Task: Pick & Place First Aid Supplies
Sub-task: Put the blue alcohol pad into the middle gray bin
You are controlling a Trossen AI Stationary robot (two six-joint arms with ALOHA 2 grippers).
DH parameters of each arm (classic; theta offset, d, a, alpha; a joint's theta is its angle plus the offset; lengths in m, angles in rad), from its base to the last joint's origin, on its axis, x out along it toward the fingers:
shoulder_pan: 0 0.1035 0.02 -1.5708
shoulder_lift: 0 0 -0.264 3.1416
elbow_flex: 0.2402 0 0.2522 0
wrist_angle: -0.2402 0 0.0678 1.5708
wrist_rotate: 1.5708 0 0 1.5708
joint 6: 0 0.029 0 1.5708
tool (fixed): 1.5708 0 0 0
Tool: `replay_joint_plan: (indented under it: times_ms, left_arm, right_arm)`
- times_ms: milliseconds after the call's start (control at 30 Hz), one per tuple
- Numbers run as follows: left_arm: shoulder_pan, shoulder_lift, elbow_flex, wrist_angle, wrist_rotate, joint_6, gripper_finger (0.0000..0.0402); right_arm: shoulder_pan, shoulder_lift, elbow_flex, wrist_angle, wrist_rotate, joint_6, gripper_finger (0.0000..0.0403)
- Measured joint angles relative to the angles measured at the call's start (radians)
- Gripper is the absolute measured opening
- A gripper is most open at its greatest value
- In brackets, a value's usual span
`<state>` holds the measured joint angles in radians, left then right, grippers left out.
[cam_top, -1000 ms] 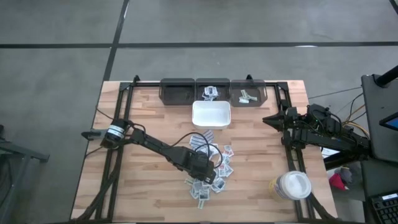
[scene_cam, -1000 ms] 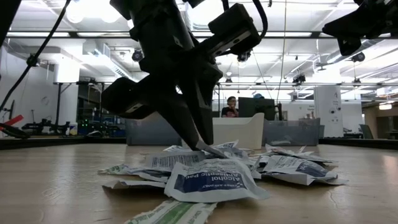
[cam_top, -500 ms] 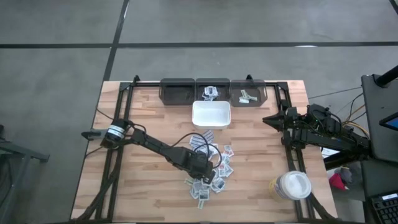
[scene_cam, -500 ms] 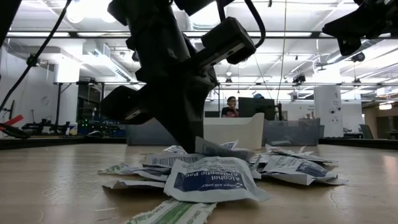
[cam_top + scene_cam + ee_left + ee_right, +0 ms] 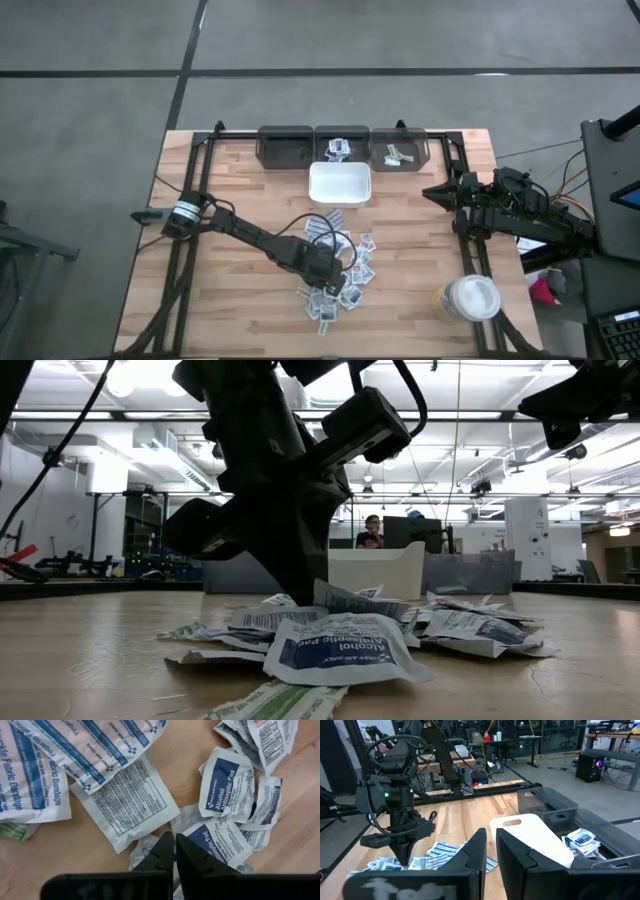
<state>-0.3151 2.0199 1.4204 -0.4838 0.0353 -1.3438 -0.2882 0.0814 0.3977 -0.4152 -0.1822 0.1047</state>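
The left gripper (image 5: 174, 851) is pressed together in the heap of small flat white-and-blue paper packets (image 5: 335, 270). The right gripper (image 5: 432, 193) waits at 3 o'clock, fingers nearly together.

Seen past the right pincer (image 5: 490, 851) at lower centre, two dark fingers (image 5: 476, 851) nearly touching with a thin gap between. Beyond, a wooden desk (image 5: 465, 817). At left, the left arm's pincer (image 5: 402, 852) pointing down into a heap of first aid supplies (image 5: 432, 854), white packets with blue print. Right of centre, a white tray (image 5: 535, 837). At right, dark bins (image 5: 580, 827), one holding a few more packets (image 5: 580, 839). In the background, a workshop with benches, chairs and cables.
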Motion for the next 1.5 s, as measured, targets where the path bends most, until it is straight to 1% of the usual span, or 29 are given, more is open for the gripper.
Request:
replay_joint_plan:
  times_ms: [300,433,500,733,1033,1267,1500]
  left_arm:
    - [0.000,-0.004,0.000,0.002,0.001,-0.006,0.0060]
    - [0.001,-0.005,0.000,0.006,0.013,-0.025,0.0070]
    - [0.001,-0.005,0.000,0.009,0.032,-0.033,0.0071]
    - [0.005,-0.006,-0.002,0.072,0.033,-0.038,0.0073]
    - [0.011,-0.003,-0.002,0.073,0.033,-0.037,0.0073]
    - [0.013,-0.002,-0.003,0.072,0.032,0.020,0.0074]
    - [0.014,-0.001,-0.004,0.072,0.033,0.027,0.0074]
  right_arm:
    - [0.000,0.000,0.000,0.000,0.000,0.000,0.0038]
    - [0.000,0.000,0.000,0.000,0.000,0.000,0.0038]
    - [0.000,0.000,0.000,0.000,0.000,0.000,0.0038]
    - [0.000,0.000,0.000,0.000,0.000,0.000,0.0038]
    - [0.000,0.000,0.000,0.000,0.000,0.000,0.0038]
    - [0.000,0.000,0.000,0.000,0.000,0.000,0.0038]
    - [0.000,0.000,0.000,0.000,0.000,0.000,0.0038]
